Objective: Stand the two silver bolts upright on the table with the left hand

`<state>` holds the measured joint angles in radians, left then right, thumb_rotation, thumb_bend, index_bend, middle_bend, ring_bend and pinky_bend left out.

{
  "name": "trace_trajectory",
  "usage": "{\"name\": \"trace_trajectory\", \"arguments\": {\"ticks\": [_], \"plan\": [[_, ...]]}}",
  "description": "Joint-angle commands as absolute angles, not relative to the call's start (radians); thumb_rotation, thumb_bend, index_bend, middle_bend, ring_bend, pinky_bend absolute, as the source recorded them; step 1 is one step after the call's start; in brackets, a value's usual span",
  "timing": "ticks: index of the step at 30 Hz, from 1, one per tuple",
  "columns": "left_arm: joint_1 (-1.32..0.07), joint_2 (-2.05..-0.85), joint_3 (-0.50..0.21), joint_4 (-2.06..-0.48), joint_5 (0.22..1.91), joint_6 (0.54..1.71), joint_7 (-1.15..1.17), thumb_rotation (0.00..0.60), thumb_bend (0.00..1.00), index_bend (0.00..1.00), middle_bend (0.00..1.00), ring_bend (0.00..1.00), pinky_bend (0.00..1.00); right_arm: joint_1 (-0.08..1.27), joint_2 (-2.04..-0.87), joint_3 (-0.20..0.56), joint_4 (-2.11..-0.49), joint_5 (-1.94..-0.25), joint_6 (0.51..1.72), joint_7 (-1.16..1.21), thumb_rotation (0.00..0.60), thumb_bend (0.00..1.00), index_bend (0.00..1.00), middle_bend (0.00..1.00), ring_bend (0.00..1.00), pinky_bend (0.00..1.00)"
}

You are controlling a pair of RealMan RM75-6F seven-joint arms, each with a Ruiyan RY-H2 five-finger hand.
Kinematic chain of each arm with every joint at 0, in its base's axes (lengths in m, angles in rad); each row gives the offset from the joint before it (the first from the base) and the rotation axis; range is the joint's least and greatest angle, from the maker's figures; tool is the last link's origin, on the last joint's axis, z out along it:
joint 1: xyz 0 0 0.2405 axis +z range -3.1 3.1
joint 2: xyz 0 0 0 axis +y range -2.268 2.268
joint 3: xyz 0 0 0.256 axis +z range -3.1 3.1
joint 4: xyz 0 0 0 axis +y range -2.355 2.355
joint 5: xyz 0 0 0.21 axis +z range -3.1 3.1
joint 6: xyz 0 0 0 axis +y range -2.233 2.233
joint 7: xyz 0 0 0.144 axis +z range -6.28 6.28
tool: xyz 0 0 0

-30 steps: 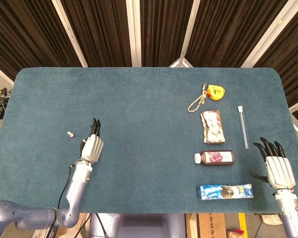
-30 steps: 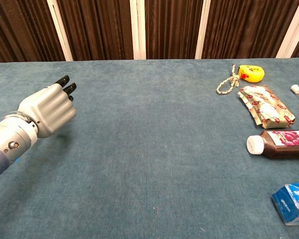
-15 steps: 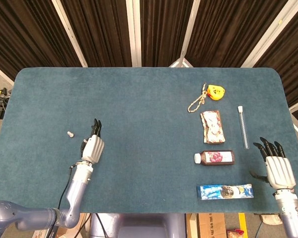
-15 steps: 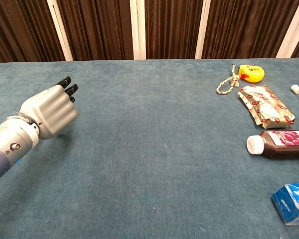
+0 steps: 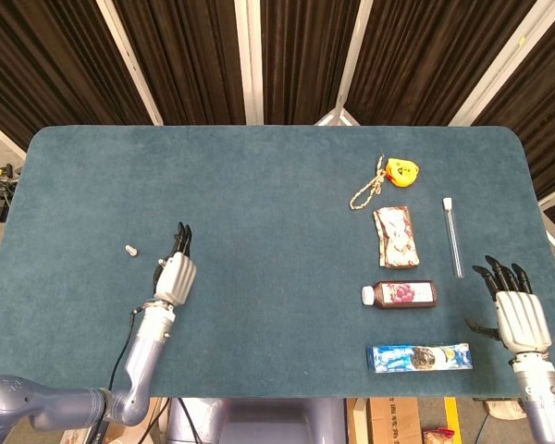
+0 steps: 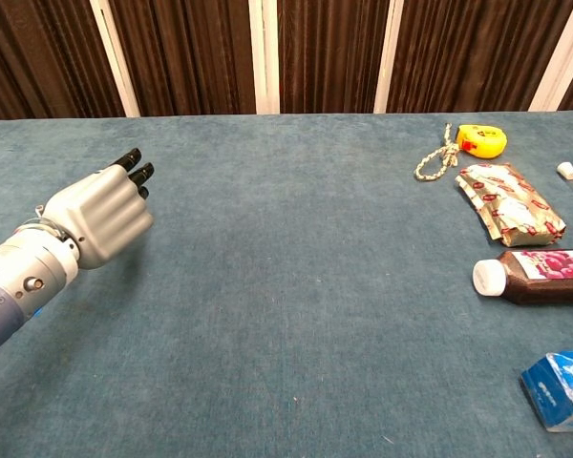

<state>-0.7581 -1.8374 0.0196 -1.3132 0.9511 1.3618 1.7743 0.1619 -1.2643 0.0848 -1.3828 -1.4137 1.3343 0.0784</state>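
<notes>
One small silver bolt (image 5: 129,249) sits on the blue table (image 5: 259,203) at the left; it is too small to tell whether it is upright. No second bolt shows in either view. My left hand (image 5: 176,270) (image 6: 95,215) hovers just right of that bolt, apart from it. I see the back of the hand, with its dark fingertips (image 6: 132,160) pointing away from me. Its palm side is hidden, so I cannot tell whether it holds anything. My right hand (image 5: 516,307) hovers at the table's front right edge with fingers spread and nothing in it.
On the right half lie a yellow tape measure (image 5: 400,172) with a cord, a patterned packet (image 5: 395,237), a glass tube (image 5: 453,237), a dark bottle (image 5: 400,294) on its side and a blue box (image 5: 418,357).
My left hand has drifted slightly to the right, away from the bolt. The bolt and my right hand have not moved.
</notes>
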Motion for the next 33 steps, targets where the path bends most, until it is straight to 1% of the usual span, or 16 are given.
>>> {"name": "trace_trajectory", "arguments": {"ticks": [1,4,7,11,15,22,25,30,33], "plan": [[-0.756,-1.834,0.019,-1.323,0.953,1.364,1.777,0.600,0.51,0.44,0.18,0.00,0.00,0.162,-1.265,0.085,-1.383,-1.415,1.335,0.078,0.600,0.17,0.18,0.09,0.12,0.00],[-0.755,-1.829,0.016,-1.332,0.949,1.363,1.784,0.600,0.49,0.33,0.16,0.00,0.00,0.162,-1.265,0.085,-1.384,-1.415,1.337,0.077,0.600,0.17,0.18,0.09,0.12,0.00],[-0.756,-1.824,0.011,-1.342,0.958,1.366,1.777,0.600,0.45,0.25,0.13,0.00,0.00,0.161,-1.265,0.086,-1.384,-1.414,1.338,0.075,0.600,0.17,0.18,0.09,0.12,0.00],[-0.761,-1.808,-0.013,-1.390,0.984,1.384,1.745,0.600,0.44,0.20,0.11,0.00,0.00,0.162,-1.266,0.084,-1.384,-1.416,1.337,0.072,0.600,0.17,0.18,0.09,0.12,0.00],[-0.767,-1.775,-0.060,-1.478,1.004,1.408,1.692,0.600,0.44,0.16,0.11,0.00,0.00,0.163,-1.267,0.084,-1.383,-1.415,1.335,0.067,0.600,0.17,0.18,0.09,0.12,0.00],[-0.755,-1.685,-0.174,-1.657,0.994,1.405,1.482,0.600,0.43,0.16,0.11,0.00,0.00,0.162,-1.270,0.084,-1.383,-1.416,1.339,0.056,0.600,0.17,0.18,0.09,0.12,0.00],[-0.738,-1.628,-0.238,-1.768,0.966,1.419,1.383,0.600,0.43,0.17,0.11,0.00,0.00,0.162,-1.273,0.083,-1.383,-1.416,1.339,0.046,0.600,0.17,0.18,0.09,0.12,0.00],[-0.674,-1.479,-0.306,-1.964,0.922,1.463,1.246,0.600,0.43,0.19,0.11,0.00,0.00,0.163,-1.276,0.080,-1.385,-1.422,1.341,0.036,0.600,0.17,0.18,0.09,0.12,0.00],[-0.603,-1.376,-0.313,-2.063,0.908,1.487,1.130,0.600,0.43,0.19,0.10,0.00,0.00,0.163,-1.276,0.078,-1.389,-1.427,1.346,0.029,0.600,0.17,0.18,0.09,0.12,0.00]]}}
